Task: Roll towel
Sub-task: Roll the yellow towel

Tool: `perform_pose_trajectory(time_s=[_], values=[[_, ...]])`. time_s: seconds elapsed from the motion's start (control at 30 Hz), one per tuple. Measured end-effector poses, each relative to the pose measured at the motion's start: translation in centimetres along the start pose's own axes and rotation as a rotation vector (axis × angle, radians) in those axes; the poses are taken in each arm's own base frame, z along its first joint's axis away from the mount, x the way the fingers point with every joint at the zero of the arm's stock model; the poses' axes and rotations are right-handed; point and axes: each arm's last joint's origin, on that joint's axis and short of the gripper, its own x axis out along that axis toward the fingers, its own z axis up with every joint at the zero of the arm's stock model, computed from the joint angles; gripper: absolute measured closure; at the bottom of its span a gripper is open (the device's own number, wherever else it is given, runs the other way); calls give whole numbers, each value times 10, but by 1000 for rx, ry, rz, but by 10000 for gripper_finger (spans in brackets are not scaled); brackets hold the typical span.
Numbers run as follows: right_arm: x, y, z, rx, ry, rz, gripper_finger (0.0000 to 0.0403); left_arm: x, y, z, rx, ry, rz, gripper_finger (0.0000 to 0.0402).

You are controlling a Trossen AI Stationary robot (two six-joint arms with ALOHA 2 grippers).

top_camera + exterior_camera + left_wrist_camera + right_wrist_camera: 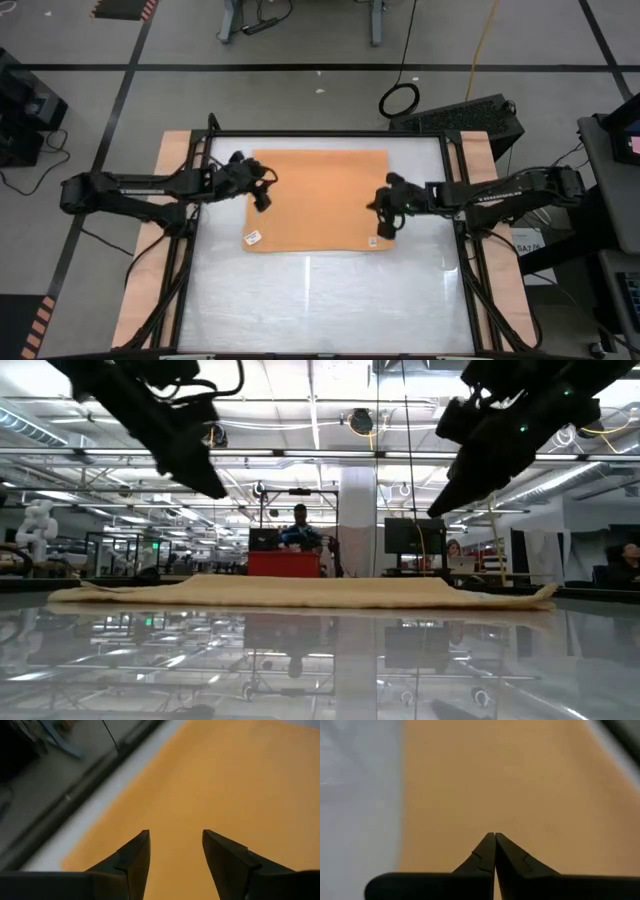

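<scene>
Glossy worktop [320, 660] under the flat towel [318, 200] worries me: my left gripper [175, 851], jaws released above it, and right gripper [494, 851], jaws clenched empty, may skid thin cloth instead of rolling.

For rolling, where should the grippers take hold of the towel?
Probably the two near corners of the towel, coming down from above: it lies flat, so only its thin edge can be pinched. The left gripper is open above it; the right gripper is shut.
</scene>
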Motion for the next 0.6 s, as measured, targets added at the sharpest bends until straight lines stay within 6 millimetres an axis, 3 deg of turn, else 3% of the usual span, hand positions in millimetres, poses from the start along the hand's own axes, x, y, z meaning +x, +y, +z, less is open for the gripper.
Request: perform_pose_trajectory(time_s=[0.17,0.33,0.47,0.6], values=[[3,-39,3,31,-6,-149,403,37,12,10,86,-46,23,214],[3,-101,4,85,-19,-300,403,66,37,18,24,-8,-5,214],[10,-150,3,169,24,-286,403,86,60,11,31,67,47,214],[34,-182,-2,222,116,-180,403,106,73,-2,40,137,41,214]])
